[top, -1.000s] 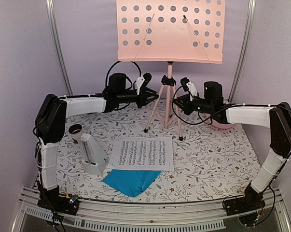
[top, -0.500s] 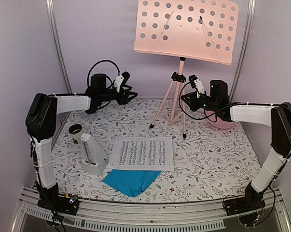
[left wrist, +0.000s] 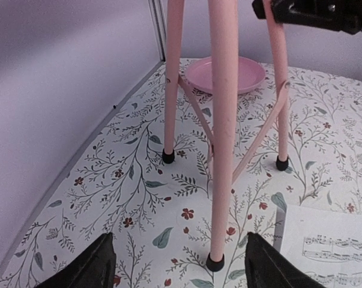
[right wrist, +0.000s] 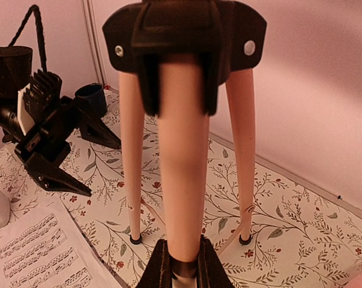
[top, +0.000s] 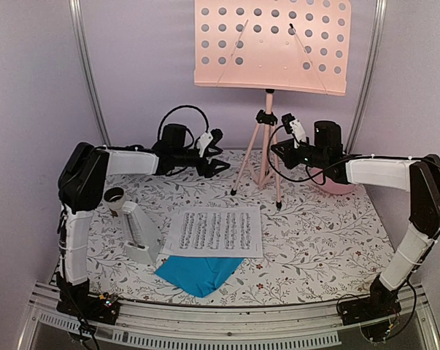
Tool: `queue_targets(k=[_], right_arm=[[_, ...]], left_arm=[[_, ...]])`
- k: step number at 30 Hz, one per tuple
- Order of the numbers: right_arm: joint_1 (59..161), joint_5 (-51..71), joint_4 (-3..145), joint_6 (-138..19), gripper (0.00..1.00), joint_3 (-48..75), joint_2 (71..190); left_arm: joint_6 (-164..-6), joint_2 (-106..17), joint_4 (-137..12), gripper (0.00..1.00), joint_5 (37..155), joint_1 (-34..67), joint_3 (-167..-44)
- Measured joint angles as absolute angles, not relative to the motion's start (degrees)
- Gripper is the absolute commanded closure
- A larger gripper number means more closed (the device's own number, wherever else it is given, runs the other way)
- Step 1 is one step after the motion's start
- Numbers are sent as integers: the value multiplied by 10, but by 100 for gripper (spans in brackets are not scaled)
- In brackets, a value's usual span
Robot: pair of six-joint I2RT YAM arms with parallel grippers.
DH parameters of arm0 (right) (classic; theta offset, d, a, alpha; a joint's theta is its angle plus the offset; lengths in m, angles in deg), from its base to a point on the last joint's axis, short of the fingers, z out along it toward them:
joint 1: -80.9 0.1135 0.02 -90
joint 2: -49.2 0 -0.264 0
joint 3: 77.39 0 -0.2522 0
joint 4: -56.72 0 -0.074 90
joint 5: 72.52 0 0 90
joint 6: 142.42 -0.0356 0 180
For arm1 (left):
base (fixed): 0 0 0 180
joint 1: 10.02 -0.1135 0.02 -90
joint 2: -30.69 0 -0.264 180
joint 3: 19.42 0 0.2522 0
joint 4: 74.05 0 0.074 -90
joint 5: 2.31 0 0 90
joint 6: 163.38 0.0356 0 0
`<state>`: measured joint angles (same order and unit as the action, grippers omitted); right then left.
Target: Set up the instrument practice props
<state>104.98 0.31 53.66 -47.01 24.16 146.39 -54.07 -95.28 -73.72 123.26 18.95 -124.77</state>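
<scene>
At the back of the table (top: 329, 240), the pink music stand (top: 278, 79) was found upright on its tripod. One leg was pinched between the closed fingers of the right gripper (right wrist: 181, 264). The left gripper (left wrist: 179, 267) was noted with jaws spread and nothing held. The nearest leg rose almost vertically just ahead of them. Toward the arm bases, the white sheet (top: 214, 232) was laid flat over the blue sheet (top: 198, 275), which was partly hidden. The metronome (top: 139, 235) was recorded left of both sheets, on the left arm's side. The tray's top edge was cut off.
</scene>
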Motion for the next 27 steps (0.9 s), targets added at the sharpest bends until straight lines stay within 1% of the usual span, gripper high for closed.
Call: queue_targets(k=[10,15,20,24,27], right_arm=[[1053,7,540,-470,100,240,1464],[1054,7,542,-470,100,239,1464],[1055,7,546,-469,100,236,1465],[1055,7,548,-469,99,236,1465],[1056,7,548,-469,90,235,1465]], left_arm=[[-521,-1037,-692,29,1228,208,-1313],[-520,-1066,-678,34,1228,218,-1361],[-521,-1090,-666,46,1233,231,-1405],[-522,-1101,-655,67,1236,240,-1423],[-521,-1102,-651,82,1242,241,-1424]])
